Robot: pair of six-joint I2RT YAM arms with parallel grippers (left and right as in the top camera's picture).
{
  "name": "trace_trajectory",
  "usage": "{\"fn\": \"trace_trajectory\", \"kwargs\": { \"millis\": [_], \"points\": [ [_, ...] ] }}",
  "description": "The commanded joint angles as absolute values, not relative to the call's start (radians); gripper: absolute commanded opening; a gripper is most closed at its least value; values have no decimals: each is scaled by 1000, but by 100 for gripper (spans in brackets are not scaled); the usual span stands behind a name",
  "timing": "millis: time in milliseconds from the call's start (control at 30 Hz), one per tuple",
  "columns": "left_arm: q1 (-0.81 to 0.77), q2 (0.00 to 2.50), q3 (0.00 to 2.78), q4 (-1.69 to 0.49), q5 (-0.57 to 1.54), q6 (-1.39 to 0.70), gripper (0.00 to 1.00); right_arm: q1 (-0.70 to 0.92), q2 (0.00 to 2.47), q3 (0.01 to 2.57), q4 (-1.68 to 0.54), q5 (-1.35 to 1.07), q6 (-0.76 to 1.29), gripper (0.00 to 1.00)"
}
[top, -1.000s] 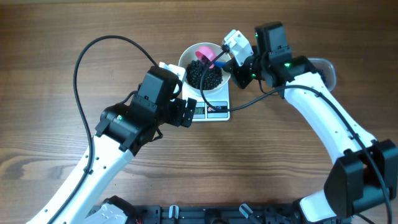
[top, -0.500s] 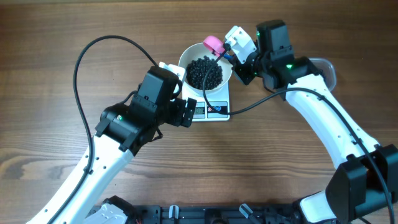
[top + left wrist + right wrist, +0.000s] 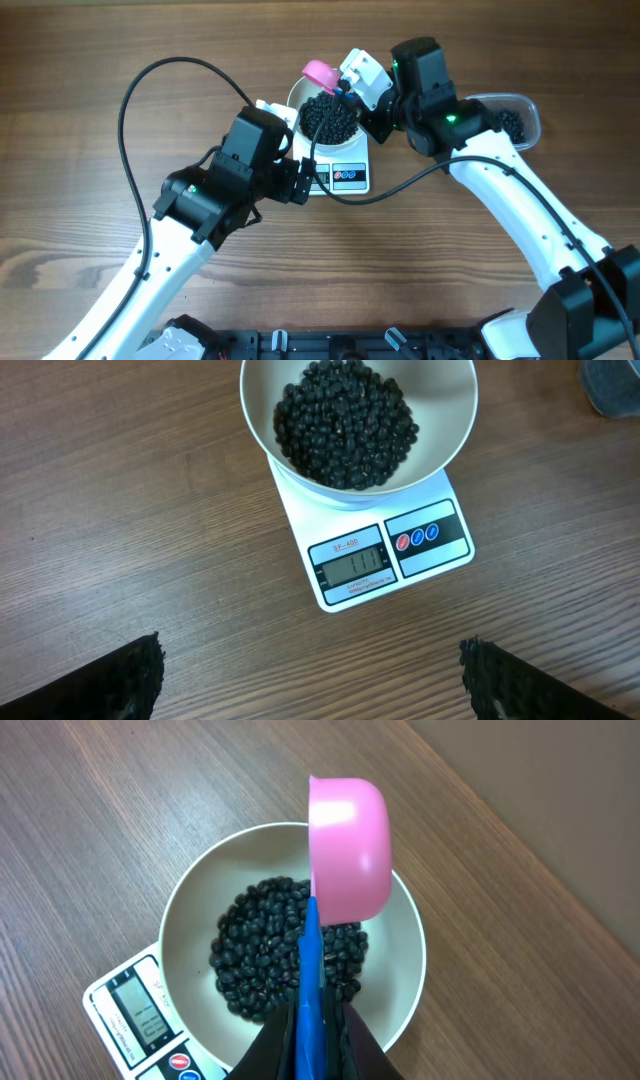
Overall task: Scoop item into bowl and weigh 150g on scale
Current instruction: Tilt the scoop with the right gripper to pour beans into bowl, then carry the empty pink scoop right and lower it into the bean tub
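On the wood-grain worktop [image 3: 120,510] we see one flat white rectangular scale [image 3: 385,555] with a grey display [image 3: 350,567] and three round buttons [image 3: 417,537], one red and two blue. One round white bowl [image 3: 455,410] sits on it, holding a heap of small glossy black pellets [image 3: 345,425]. Our right end effector [image 3: 312,1035] is clamped tight on the blue handle of one pink plastic scoop [image 3: 348,845], whose cup is over the bowl's far rim. Our left end effector [image 3: 315,685] hangs fully spread and empty on the scale's near side. One clear tub [image 3: 533,120] with pellets lies at the right.
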State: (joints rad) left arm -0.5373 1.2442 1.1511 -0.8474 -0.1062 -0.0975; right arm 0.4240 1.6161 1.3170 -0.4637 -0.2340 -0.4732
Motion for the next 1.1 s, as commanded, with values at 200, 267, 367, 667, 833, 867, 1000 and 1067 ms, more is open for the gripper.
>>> {"fn": "trace_trajectory", "kwargs": {
  "millis": [200, 267, 367, 667, 833, 867, 1000, 1067],
  "points": [
    [-533, 1246, 1146, -845, -95, -83, 100, 401, 1501, 1321, -457, -224, -284, 4],
    [-533, 1246, 1146, -845, -95, -83, 100, 364, 1458, 1321, -471, -210, -284, 4],
    [-533, 1246, 1146, -845, -95, -83, 100, 300, 1406, 1321, -520, -170, -284, 4],
    [-533, 1246, 1146, -845, -95, -83, 100, -10, 1312, 1321, -766, -140, -286, 4],
    [-533, 1246, 1146, -845, -95, -83, 100, -171, 1346, 1321, -916, -119, -284, 4],
    [-533, 1246, 1146, -845, -95, -83, 100, -192, 1355, 1321, -942, -118, -285, 4],
    [-533, 1246, 1146, -845, -95, -83, 100, -231, 1389, 1321, -962, -118, -286, 4],
    [-533, 1246, 1146, -845, -95, -83, 100, -237, 1409, 1320, -950, -118, -286, 4]
  ]
}}
